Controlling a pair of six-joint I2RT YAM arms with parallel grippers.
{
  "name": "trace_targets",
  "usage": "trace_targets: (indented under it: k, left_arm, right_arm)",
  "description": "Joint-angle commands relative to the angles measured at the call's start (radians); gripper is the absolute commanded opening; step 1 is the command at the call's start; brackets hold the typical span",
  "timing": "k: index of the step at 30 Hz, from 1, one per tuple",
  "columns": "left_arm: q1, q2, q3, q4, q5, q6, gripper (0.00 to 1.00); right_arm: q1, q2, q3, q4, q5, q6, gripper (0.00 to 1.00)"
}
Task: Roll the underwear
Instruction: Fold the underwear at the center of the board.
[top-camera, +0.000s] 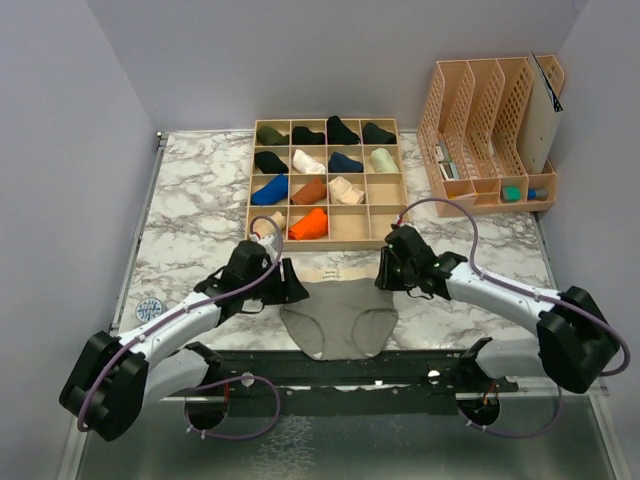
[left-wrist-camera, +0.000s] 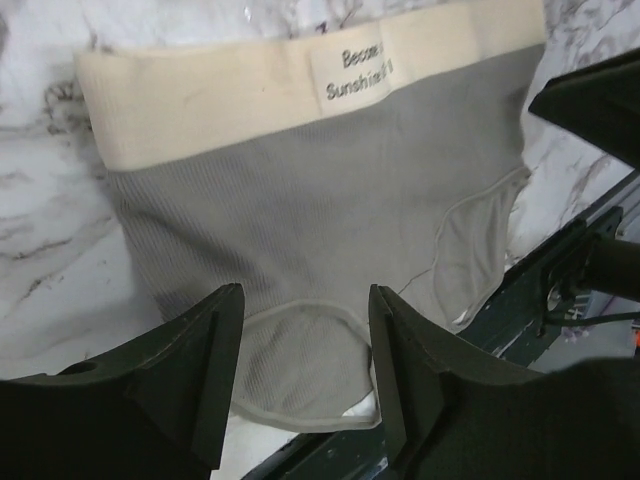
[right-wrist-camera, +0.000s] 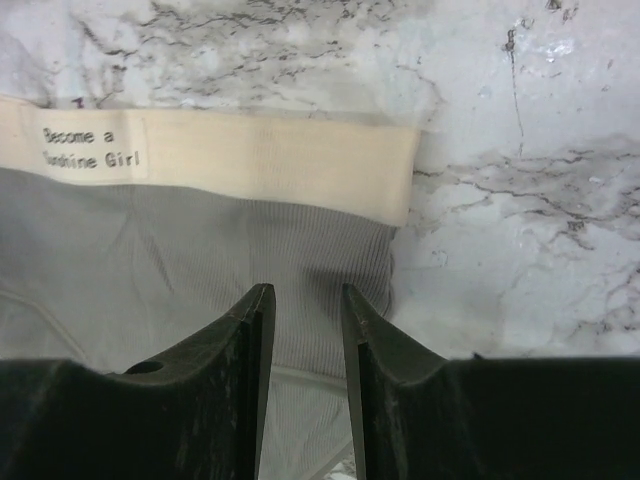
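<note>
The grey underwear (top-camera: 338, 315) lies flat and spread out on the marble surface (top-camera: 200, 200), close to the surface's near edge, leg openings toward the arm bases and cream band (left-wrist-camera: 200, 95) on its far side. A white label (right-wrist-camera: 92, 147) sewn on the band reads "Become a Sunshine Girl".

At the underwear's left edge, the left gripper (top-camera: 292, 288) hangs low over the cloth. In its wrist view the gripper (left-wrist-camera: 305, 295) is open, its two dark fingers (left-wrist-camera: 215, 360) wide apart with grey ribbed fabric showing between them and nothing clamped.

At the underwear's right edge, near the end of the band, sits the right gripper (top-camera: 386, 278). Its wrist view shows the gripper (right-wrist-camera: 305, 292) open only by a narrow gap, the fingertips (right-wrist-camera: 258, 330) over the grey cloth just below the band, holding nothing.

Well to the left of the underwear rests a small blue and white disc (top-camera: 150, 309).

Beyond the underwear stands a wooden tray (top-camera: 365, 222) of square compartments, many holding rolled cloths, among them an orange roll (top-camera: 310, 224). Farther off, to the right of the underwear, is a peach file organizer (top-camera: 480, 130).
</note>
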Motion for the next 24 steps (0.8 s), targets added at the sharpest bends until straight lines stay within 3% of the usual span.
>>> trace_targets:
  k: [1,8,14,20,24]
  left_arm:
    - [-0.031,0.011,-0.05,0.015,0.005,-0.035,0.57]
    - [-0.056,0.057,-0.102,-0.044,-0.131,-0.054,0.55]
    - [-0.094,0.071,-0.099,-0.061,-0.196,-0.08,0.55]
    - [-0.108,-0.004,-0.058,-0.058,-0.202,-0.097,0.62]
    - [-0.109,-0.044,-0.006,-0.055,-0.205,-0.1,0.66]
  right_arm:
    - [-0.028,0.103,0.046,-0.014,0.069,-0.025,0.36]
    - [-0.079,0.196,0.07,0.009,0.188,-0.031,0.35]
    - [-0.091,0.264,0.096,-0.001,0.183,-0.041,0.35]
    - [-0.091,0.104,0.089,0.027,-0.046,-0.155,0.43]
    - [-0.091,-0.02,0.081,-0.056,0.001,-0.131,0.53]
